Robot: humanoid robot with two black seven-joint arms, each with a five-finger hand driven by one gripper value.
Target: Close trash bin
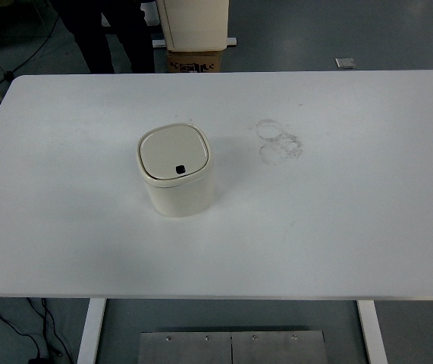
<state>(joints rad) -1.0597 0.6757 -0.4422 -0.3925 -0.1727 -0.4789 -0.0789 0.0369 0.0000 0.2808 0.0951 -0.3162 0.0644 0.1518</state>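
A small cream trash bin stands upright a little left of the middle of the white table. Its square lid lies flat on top, shut, with a small black button near its front edge. Neither of my hands shows in the head view; only a sliver of white at the far left edge may belong to my left arm.
Faint grey ring marks stain the tabletop right of the bin. Beyond the far edge stand a cardboard box under a cream cabinet and a person's dark legs. Cables lie on the floor at the lower left.
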